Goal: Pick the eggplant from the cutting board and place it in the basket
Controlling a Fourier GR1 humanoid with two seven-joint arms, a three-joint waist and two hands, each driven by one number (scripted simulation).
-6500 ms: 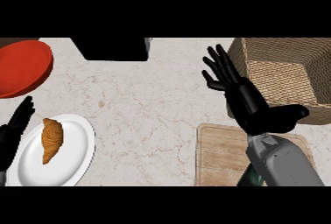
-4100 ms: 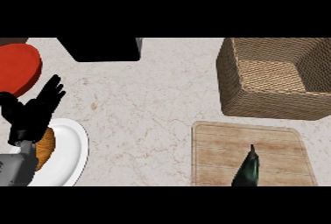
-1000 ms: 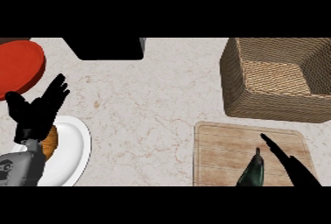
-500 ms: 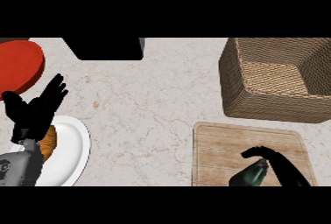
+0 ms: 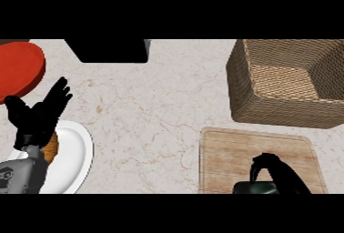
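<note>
The dark eggplant lies on the wooden cutting board at the lower right, only its top end showing at the view's lower edge. My right hand comes in from below with its fingers curled over the eggplant. The woven basket stands behind the board at the upper right, with nothing inside that I can see. My left hand rests open at the left edge, fingers up.
A white plate with a brown pastry sits under my left forearm. A red plate lies at the upper left. A black block stands at the back edge of the marble counter.
My right hand has come in from the lower right and curled its fingers over the eggplant. The eggplant has shifted toward the board's lower edge. The left hand has stayed put.
</note>
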